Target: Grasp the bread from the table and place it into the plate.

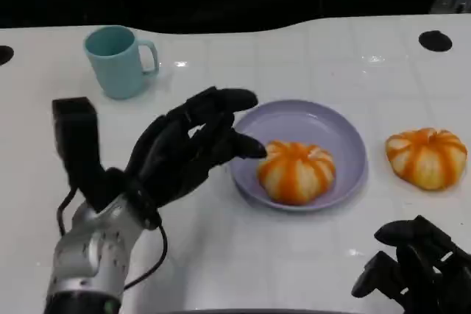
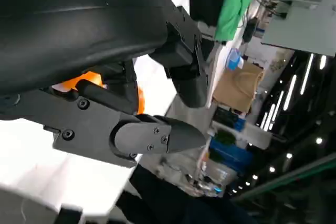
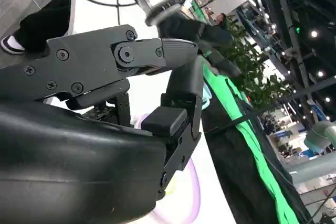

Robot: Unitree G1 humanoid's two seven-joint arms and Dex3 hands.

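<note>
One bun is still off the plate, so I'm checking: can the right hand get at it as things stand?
Probably yes: the bread on the table lies just ahead of the right hand, with bare table between them.

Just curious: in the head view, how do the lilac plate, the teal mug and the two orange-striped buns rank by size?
1. Round lilac plate.
2. Orange-striped bun on plate and bun on table, looking alike.
3. Teal mug, though farther away.

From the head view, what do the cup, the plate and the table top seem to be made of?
Cup: teal, matte, no sharp glints; probably plastic or matte-glazed ceramic.
Plate: lilac, smooth with a soft sheen on the rim; likely plastic or melamine, maybe ceramic.
Table top: white and glossy, with bright light reflections and faint tile-like lines; looks like a lacquered or laminated surface.
</note>
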